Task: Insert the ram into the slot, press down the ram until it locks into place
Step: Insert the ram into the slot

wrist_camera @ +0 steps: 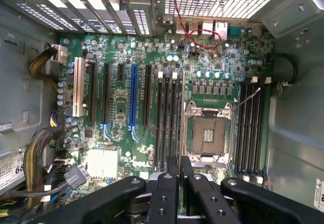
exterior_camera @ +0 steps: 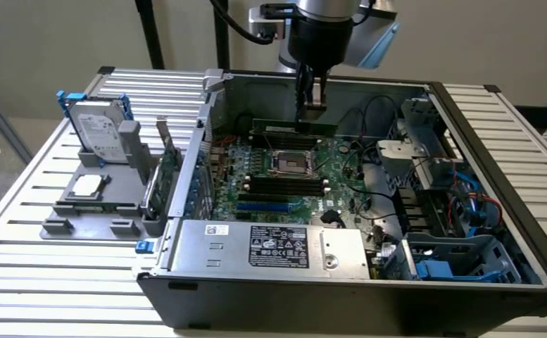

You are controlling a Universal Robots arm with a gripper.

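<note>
The gripper pinches the ram by its upper edge, holding it level above the motherboard. The stick's long axis runs from the exterior view's left to its right, parallel to the slot, which lies below it beside the processor socket, apparently unfilled.

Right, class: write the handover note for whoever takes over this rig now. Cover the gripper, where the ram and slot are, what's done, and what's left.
Gripper: shut on the ram, holding it level just above the motherboard, beyond the processor socket in the exterior view.
Slots: the black memory slots on both sides of the socket look empty.
Done: ram is gripped and over the board.
Left: seat it in a slot and press until it locks.
</note>
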